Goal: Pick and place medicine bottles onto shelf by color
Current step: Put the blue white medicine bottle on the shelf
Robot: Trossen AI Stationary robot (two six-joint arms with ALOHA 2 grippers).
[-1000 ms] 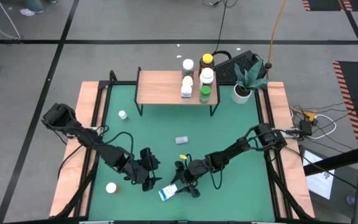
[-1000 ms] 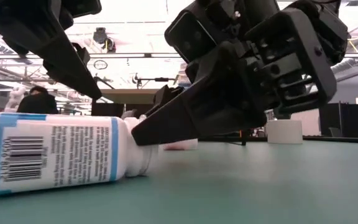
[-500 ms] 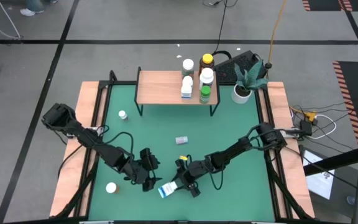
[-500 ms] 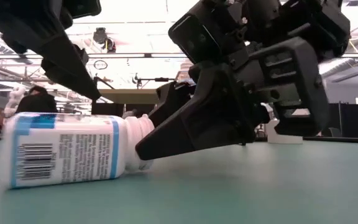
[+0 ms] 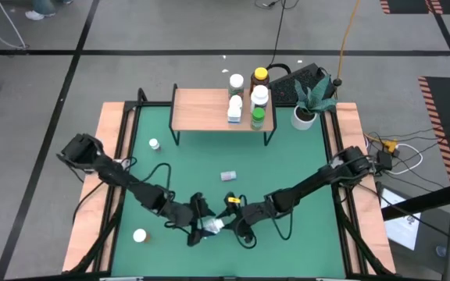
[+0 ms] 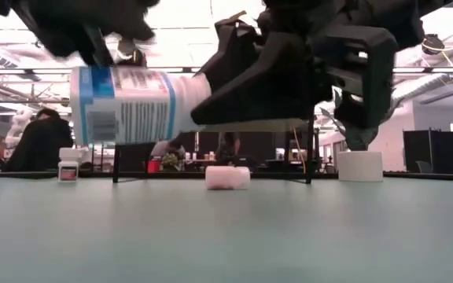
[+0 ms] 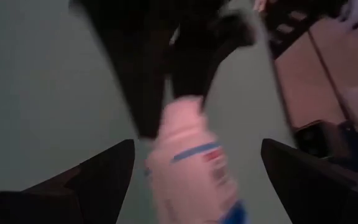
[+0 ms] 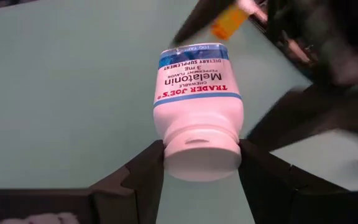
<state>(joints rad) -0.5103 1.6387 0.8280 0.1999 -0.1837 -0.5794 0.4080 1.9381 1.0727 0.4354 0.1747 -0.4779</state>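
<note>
Right gripper (image 8: 199,163) jaws clamp cap end of blue-labelled bottle (image 8: 194,102), held clear above bench (image 6: 289,236); left gripper (image 7: 194,158) jaws open, flanking bottle.

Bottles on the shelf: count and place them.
5, all at the shelf's right end: white-capped bottle, yellow-capped bottle behind; white bottle between; blue-labelled bottle, green bottle in front. None looks hidden.

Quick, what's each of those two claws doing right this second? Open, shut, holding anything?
Right gripper: closed on the cap end of the blue-labelled bottle, lifted off the table.
Left gripper: open, empty, fingers either side of that bottle without gripping.
</note>
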